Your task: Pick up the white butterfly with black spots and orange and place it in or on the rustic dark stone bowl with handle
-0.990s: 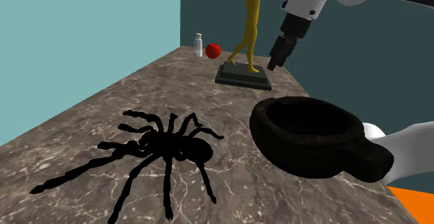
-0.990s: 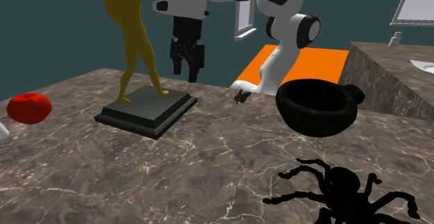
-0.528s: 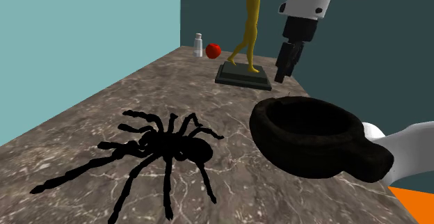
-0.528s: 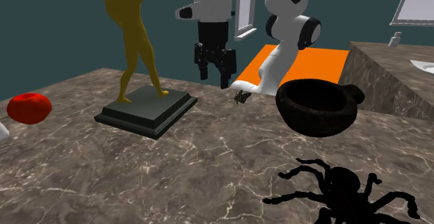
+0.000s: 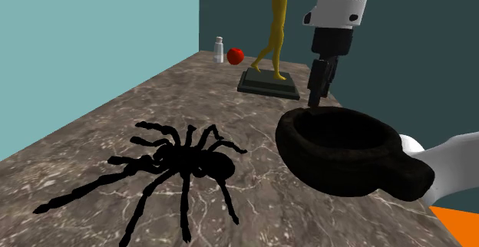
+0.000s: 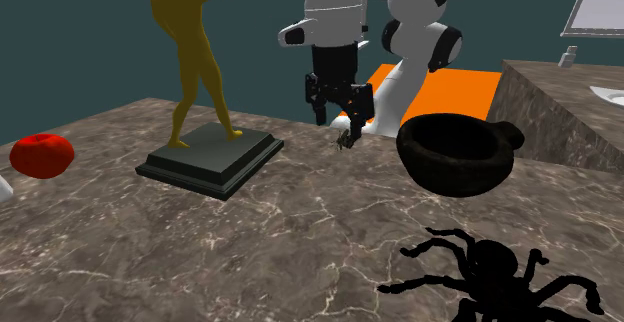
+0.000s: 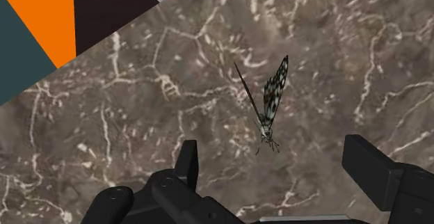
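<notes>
A white Franka arm hangs its all-black two-finger gripper (image 6: pixel 340 120) over a brown, white-veined marble-patterned tabletop (image 5: pixel 115 123), fingers spread wide and holding nothing. Just beside the rough dark stone bowl with a stubby handle (image 6: pixel 455 175), on the side facing the statue, a small white butterfly with black spots and a touch of orange (image 6: pixel 347 138) stands on the marble with its wings folded upright. Seen from the wrist, the butterfly (image 7: pixel 271 101) sits in the gap between the open gripper (image 7: pixel 275 161) fingers, neither finger touching it. From the shoulder camera, the gripper (image 5: pixel 315 100) points straight down just behind the bowl (image 5: pixel 307 169). A large black spider figure (image 5: pixel 180 165) sprawls near the bowl. Farther from the bowl, past the butterfly, a mustard-yellow human figurine on a dark square base (image 5: pixel 274 31) stands upright. Well apart from the bowl, beyond the figurine, lie a round red fruit (image 5: pixel 235 55) and a small white shaker (image 5: pixel 218 50).
</notes>
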You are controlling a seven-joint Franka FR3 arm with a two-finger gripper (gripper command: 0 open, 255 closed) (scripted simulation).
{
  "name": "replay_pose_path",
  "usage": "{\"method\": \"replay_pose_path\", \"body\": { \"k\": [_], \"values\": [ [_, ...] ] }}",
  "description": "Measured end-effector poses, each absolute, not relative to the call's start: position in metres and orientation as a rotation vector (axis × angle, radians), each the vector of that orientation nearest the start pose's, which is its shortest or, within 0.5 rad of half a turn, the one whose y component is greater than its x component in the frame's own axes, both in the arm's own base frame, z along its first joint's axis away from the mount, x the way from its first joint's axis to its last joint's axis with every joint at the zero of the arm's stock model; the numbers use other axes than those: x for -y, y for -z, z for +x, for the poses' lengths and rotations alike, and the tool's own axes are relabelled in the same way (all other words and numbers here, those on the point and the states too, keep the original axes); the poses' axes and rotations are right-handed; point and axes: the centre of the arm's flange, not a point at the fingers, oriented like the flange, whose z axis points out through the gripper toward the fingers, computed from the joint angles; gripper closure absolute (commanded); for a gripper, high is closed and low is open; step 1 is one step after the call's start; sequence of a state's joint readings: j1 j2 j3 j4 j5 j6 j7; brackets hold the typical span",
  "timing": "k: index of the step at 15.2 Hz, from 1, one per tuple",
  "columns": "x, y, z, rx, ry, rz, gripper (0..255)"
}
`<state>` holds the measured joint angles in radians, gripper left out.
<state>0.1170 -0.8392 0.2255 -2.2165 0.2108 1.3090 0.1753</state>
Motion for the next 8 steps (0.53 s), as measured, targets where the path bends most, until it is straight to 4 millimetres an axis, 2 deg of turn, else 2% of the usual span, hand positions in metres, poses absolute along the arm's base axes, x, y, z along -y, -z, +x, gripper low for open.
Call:
{"method": "replay_pose_path", "body": {
  "k": [4, 8],
  "values": [
    [-0.147, -0.620, 0.232, 0.208, -0.144, -3.112, 0],
    [-0.147, -0.615, 0.232, 0.207, -0.144, -3.112, 0]
  ]
}}
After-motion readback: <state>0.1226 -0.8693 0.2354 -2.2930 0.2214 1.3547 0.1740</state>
